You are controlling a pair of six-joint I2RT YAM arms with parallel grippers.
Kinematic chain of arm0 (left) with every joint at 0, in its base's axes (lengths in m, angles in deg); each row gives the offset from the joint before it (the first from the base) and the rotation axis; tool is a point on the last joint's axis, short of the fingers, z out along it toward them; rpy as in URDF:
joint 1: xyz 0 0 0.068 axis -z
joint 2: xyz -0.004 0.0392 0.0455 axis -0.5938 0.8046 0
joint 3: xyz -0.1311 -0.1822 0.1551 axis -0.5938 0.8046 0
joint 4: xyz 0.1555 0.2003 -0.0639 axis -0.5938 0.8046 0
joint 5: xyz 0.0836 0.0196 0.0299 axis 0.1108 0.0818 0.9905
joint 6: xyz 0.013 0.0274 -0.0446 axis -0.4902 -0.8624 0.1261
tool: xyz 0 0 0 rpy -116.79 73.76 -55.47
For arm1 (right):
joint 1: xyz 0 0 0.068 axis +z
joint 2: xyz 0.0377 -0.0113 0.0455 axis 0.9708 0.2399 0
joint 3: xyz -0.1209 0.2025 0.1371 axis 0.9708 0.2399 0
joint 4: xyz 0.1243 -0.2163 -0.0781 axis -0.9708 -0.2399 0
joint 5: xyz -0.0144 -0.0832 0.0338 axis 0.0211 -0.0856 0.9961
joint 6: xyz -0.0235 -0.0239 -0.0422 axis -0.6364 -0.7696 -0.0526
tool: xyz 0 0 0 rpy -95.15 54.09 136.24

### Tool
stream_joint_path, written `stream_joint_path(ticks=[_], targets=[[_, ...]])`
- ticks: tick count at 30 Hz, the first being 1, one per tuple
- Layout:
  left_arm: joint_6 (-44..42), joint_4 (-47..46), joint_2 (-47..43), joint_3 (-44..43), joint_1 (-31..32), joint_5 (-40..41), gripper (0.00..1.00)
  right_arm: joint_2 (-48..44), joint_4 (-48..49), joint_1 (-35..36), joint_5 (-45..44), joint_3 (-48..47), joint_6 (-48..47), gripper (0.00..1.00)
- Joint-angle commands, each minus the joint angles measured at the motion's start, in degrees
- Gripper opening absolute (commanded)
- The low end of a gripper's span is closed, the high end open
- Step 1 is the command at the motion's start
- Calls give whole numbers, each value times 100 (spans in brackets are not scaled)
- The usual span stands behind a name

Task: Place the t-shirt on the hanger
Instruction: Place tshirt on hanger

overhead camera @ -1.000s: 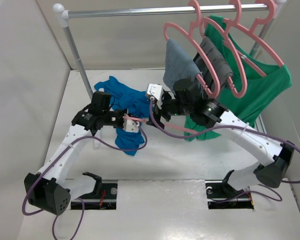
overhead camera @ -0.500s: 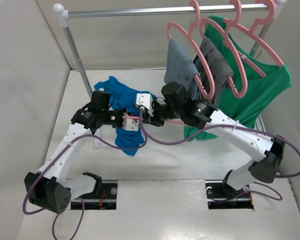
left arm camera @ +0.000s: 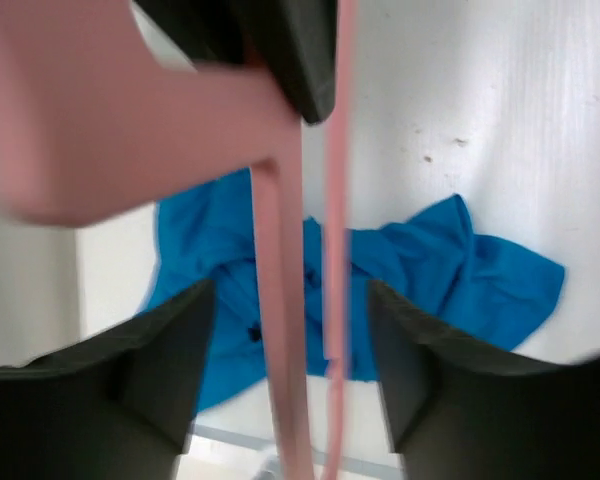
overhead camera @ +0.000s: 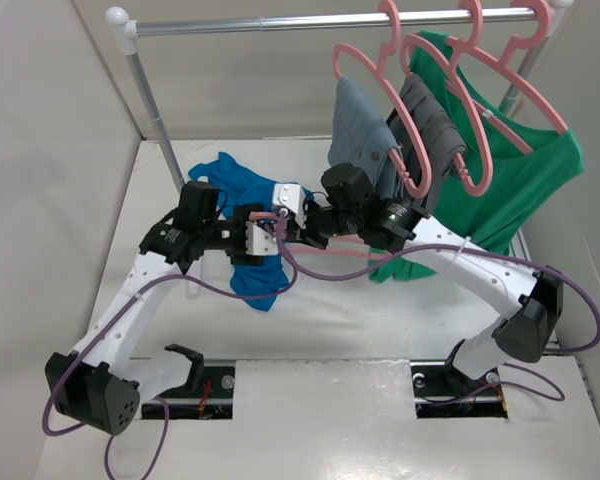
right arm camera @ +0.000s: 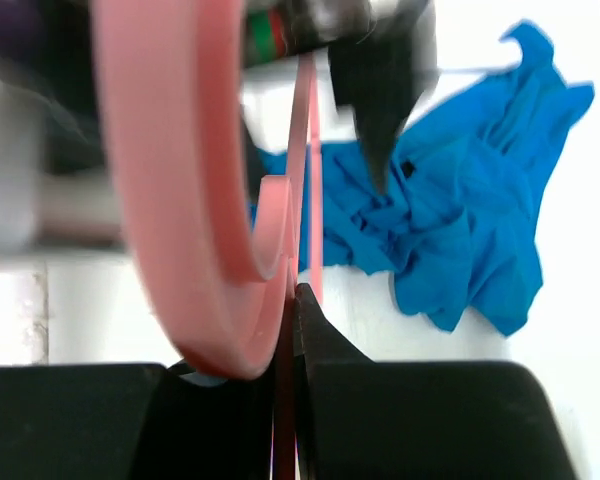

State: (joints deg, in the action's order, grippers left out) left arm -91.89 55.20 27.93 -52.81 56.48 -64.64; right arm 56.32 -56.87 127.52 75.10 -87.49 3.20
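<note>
Right gripper is pinched tight on the thin pink plastic hanger, mid-frame in the top view. Left gripper is spread wide, hanger bars passing between its fingers. Crumpled bright blue t-shirt lies on the white table, centre-left, below both.

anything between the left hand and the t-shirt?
Yes, the hanger: left wrist view shows its pink bars crossing between the left hand and the t-shirt lying below.

Bright, even light from above; faint soft shadows on white table. Wrist views: hanger up close smeared, out of focus; t-shirt behind sharper, table there washed out.
</note>
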Motion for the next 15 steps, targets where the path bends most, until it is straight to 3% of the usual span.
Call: stream_joint_path(ticks=[1, 2, 3, 9, 15], targets=[[607, -662, -369, 162, 51, -70, 67, -174, 367, -304, 216, 225, 277, 0], [608, -733, -474, 284, 51, 18, 75, -288, 550, -375, 295, 399, 348, 0], [782, -1013, -527, 373, 51, 263, 100, -350, 648, -446, 418, 488, 488, 0], [1494, -2121, -1176, 1250, 51, 1309, 100, -596, 737, -745, 25, 761, 682, 0], [2645, -2790, -2021, 1630, -141, 1320, 100, -702, 666, -859, -1082, 823, 1139, 0]])
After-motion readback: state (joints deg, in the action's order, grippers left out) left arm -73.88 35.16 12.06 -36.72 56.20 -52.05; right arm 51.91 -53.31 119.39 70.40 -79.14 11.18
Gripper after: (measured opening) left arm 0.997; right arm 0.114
